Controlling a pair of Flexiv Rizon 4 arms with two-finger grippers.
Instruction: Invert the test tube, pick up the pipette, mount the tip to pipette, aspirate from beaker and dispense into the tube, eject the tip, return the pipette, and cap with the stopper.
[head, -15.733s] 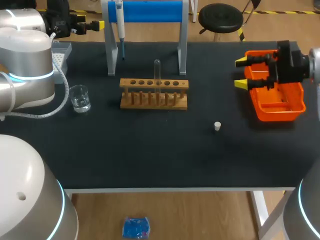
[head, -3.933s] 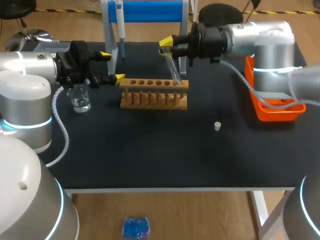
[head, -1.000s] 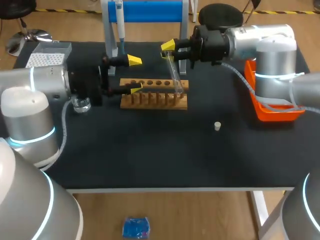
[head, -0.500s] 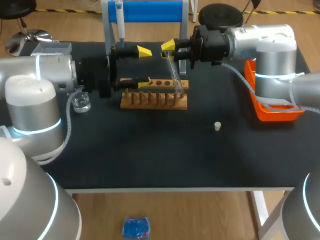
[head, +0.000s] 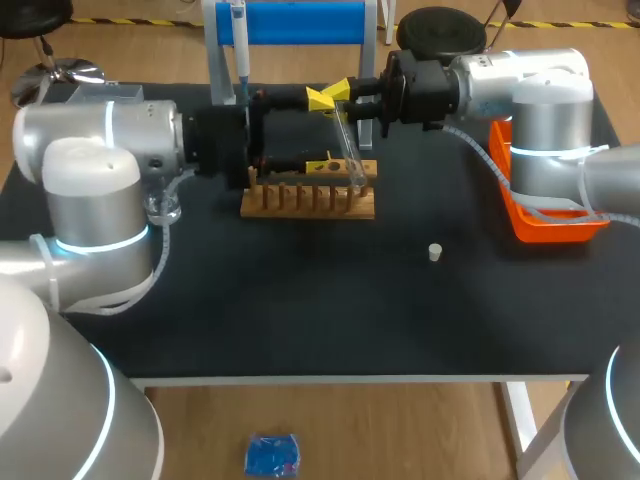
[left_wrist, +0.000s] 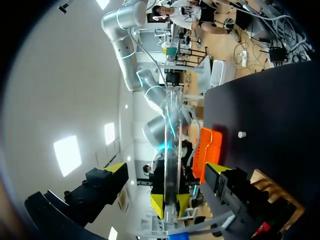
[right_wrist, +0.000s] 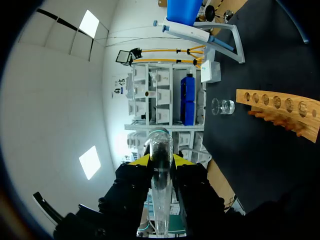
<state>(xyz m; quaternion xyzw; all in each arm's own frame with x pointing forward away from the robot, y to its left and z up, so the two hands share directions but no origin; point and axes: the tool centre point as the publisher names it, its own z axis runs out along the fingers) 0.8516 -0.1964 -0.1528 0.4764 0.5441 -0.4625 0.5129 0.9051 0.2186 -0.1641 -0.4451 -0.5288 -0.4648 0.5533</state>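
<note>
My right gripper (head: 340, 95) is shut on the upper end of the clear test tube (head: 350, 155), which slants down over the wooden rack (head: 308, 200). In the right wrist view the tube (right_wrist: 161, 190) runs between my yellow fingertips (right_wrist: 142, 160). My left gripper (head: 321, 130) is open, one finger above and one below, right beside the tube. In the left wrist view the tube (left_wrist: 170, 160) stands midway in the open left gripper (left_wrist: 167, 172), touching neither finger. The pipette (head: 240, 40) hangs on the blue stand. The beaker (head: 163, 208) is partly hidden behind my left arm. The white stopper (head: 434, 252) lies on the mat.
An orange bin (head: 550, 215) sits at the right edge of the table. A tip box (head: 110, 92) shows at the back left behind my left arm. The blue pipette stand (head: 300, 22) rises just behind the rack.
My left arm has swung right over the rack, bringing its open fingers up to the tube. The right arm has lifted the tube out of the rack.
</note>
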